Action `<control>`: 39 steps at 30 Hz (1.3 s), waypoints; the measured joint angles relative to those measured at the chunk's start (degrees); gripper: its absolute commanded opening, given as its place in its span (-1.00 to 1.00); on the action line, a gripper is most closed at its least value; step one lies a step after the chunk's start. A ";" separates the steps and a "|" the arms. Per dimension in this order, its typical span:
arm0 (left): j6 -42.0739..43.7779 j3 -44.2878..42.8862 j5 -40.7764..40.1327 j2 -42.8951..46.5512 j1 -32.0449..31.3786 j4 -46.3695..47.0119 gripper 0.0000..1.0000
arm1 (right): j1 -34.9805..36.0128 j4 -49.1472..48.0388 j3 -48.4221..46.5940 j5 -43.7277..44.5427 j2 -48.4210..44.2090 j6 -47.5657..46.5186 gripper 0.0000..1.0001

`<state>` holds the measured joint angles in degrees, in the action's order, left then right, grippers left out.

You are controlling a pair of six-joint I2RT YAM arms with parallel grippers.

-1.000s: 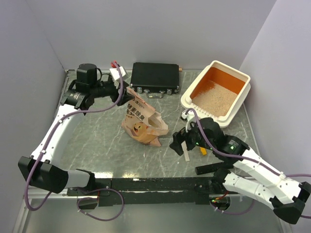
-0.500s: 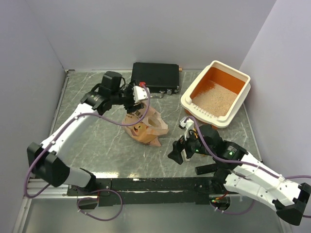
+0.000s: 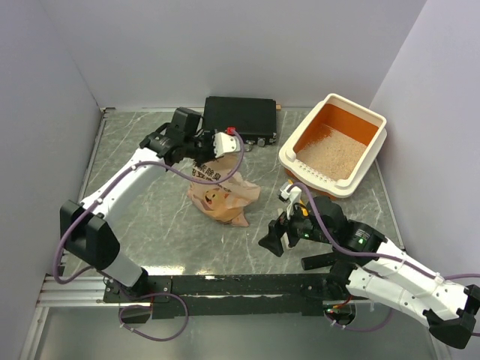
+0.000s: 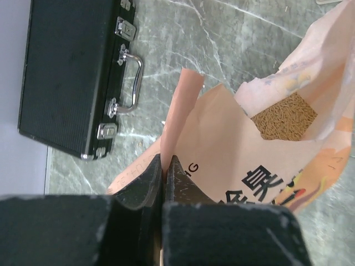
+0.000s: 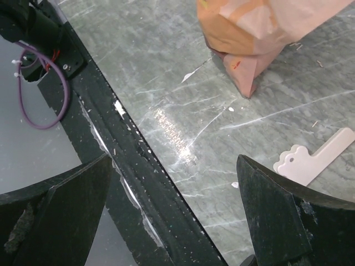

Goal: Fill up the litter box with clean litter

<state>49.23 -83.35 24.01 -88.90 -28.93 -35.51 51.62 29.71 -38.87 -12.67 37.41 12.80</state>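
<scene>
The large rectangular litter box [image 3: 349, 118], cream-white outside and orange inside, sits at the far right of the grey marbled table [image 3: 150, 202]. Its slotted grille end faces the arms. Fine beige-tan clean litter [image 3: 334, 154] covers part of its floor, more towards the grille end.

The left gripper [image 4: 165, 160] is well to the left of the box, just in front of the flat black latched case [image 3: 240, 120]. Its fingers are pressed together, pinching a flap at the top edge of the crumpled orange-brown printed paper bag [image 3: 221, 195]. In the left wrist view the bag's mouth gapes open, showing more tan granules inside.

The right gripper [image 3: 271, 238] hangs low over the table on the near side of the box, apart from the grille end and just right of the bag. Its fingers [image 5: 72, 194] are spread wide with only bare table between them. A flat white plastic piece [image 5: 316, 158] with a scalloped end lies just beside the right-hand finger.
</scene>
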 measured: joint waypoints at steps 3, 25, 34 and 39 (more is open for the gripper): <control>-0.83 0.96 -0.76 2.60 -0.09 -0.72 -0.99 | 0.00 -0.11 0.00 1.73 0.37 0.66 1.00; -10.88 32.04 -8.70 38.29 -5.84 14.95 -0.42 | -12.15 0.00 -4.72 25.51 20.85 8.63 1.00; -17.38 34.51 -7.98 40.24 -6.03 20.46 0.31 | -17.94 -0.68 -3.80 27.78 30.25 9.60 1.00; -25.27 34.49 -7.34 44.76 -6.16 21.66 0.45 | -21.42 -3.13 -4.13 25.53 34.69 7.41 0.98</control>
<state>23.97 -48.86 16.67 -44.14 -35.09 -13.85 30.20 26.59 -43.00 12.86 72.10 20.21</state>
